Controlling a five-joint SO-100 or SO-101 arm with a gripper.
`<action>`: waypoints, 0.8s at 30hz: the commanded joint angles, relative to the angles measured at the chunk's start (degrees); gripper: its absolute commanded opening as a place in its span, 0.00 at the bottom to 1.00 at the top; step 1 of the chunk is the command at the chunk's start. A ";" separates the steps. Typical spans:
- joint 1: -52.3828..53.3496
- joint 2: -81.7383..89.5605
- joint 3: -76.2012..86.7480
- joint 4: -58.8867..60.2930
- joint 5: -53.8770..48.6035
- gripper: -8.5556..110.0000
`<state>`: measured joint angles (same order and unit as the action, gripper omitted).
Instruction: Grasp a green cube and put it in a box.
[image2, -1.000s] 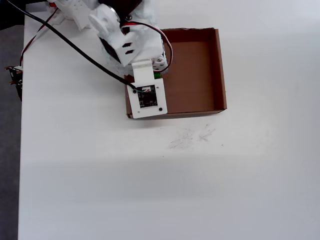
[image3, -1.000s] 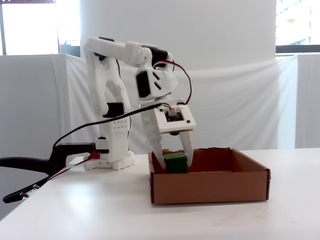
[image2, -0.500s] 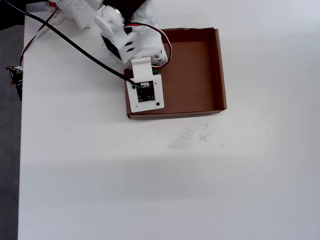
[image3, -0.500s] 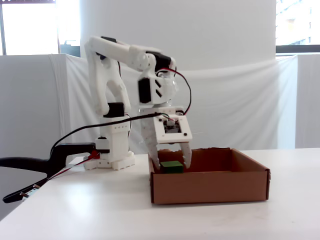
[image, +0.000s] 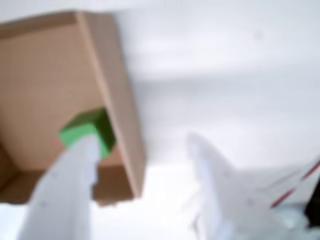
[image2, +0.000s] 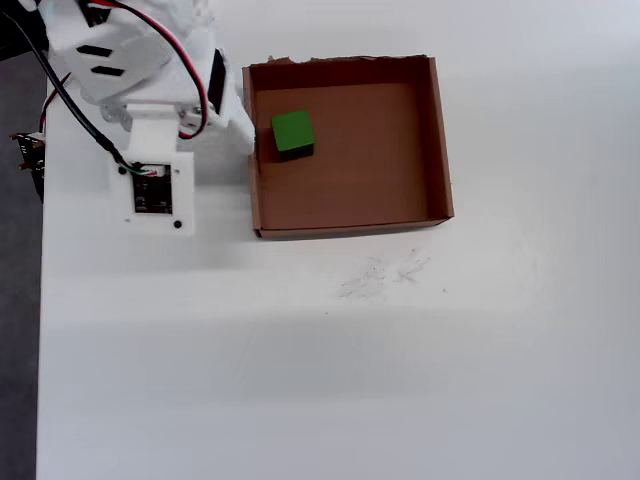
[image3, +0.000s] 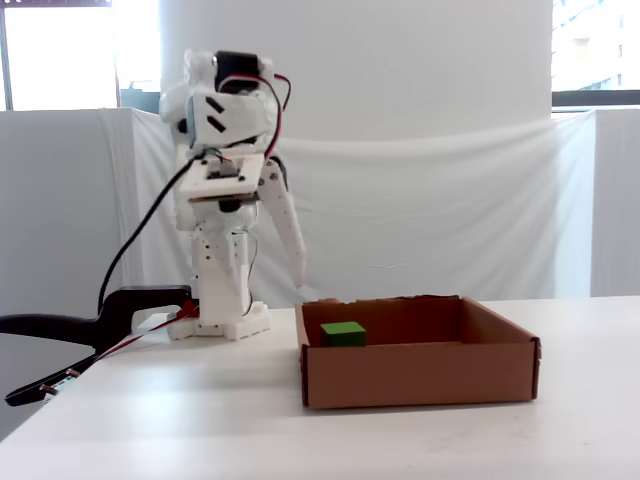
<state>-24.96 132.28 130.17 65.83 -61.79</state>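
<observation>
- At the left of the overhead view, the white arm (image2: 140, 60) sits folded over the table's left part, with red and black wires (image2: 70, 95) trailing to the table edge.
- A square white camera plate (image2: 155, 195) on the wrist lies left of the box, clear of it.
- In the fixed view the gripper (image3: 285, 260) hangs low above the table, left of the box's near corner; its two fingers are spread apart and hold nothing.
- The blurred wrist view agrees: one white finger (image: 65, 192) at the left and the other (image: 220, 192) at the right, with the box's edge and bare table between them.
- The box (image2: 438, 140) stands right of the arm on the white table (image2: 300, 380).
- The green cube (image2: 293, 132) rests on the box floor, near the left wall and toward the ragged far edge, apart from the gripper.
- In the fixed view the green cube (image3: 343, 334) shows just over the box's front wall.
</observation>
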 joint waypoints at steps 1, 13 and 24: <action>4.48 7.21 2.02 0.18 -6.86 0.26; 13.71 31.90 23.64 0.62 -22.24 0.24; 15.73 45.97 33.22 5.10 -25.31 0.22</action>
<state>-9.58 175.87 163.39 70.49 -85.61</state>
